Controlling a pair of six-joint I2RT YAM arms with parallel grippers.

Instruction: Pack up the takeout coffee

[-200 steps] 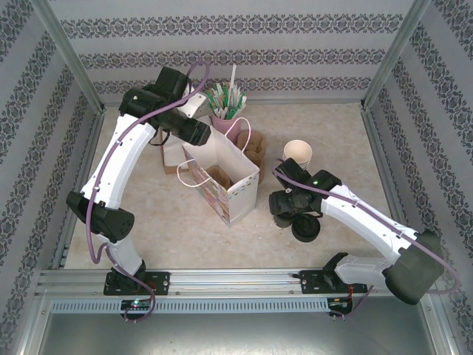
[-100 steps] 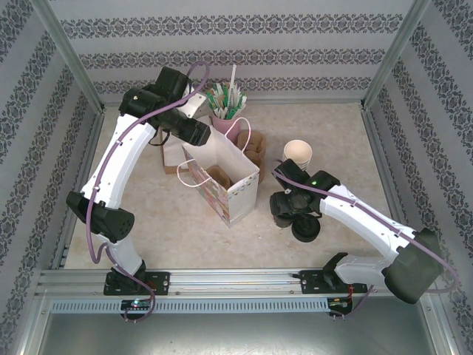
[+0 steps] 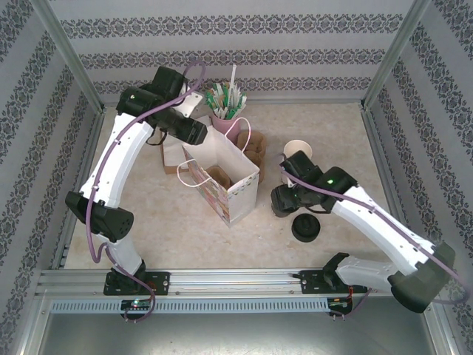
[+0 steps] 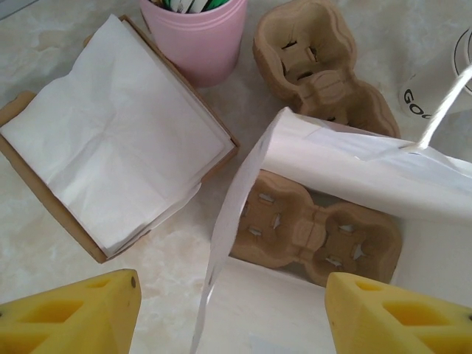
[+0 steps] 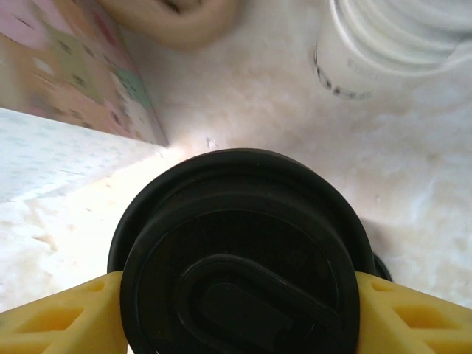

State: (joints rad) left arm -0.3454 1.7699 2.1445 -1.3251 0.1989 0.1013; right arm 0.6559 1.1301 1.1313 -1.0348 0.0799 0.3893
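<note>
Nearest you on the bench (image 3: pixel 170 229), the squat pile of black lids (image 3: pixel 305 228) sits apart from both arms. Just beyond it, the right jaws are closed on the takeout coffee (image 5: pixel 240 251). At the wrist you see its black lid span the gap, a yellow fingertip (image 5: pixel 55 317) pressed to each side of the rim. The cup is just right of the paper bag (image 3: pixel 225 181), by its patterned corner; you cannot tell whether it is off the bench. Behind it stands the stack of lidless cups (image 3: pixel 298 151). Inside the open bag lies a cardboard cup carrier (image 4: pixel 317 228); a second carrier (image 4: pixel 310 59) lies outside, past the bag. At the bag's far left corner the left jaws hang wide open, holding nothing, the white rim passing between the yellow fingers (image 4: pixel 74 313). Beyond lie a box of napkins (image 4: pixel 110 140) and a pink cup (image 4: pixel 195 37).
</note>
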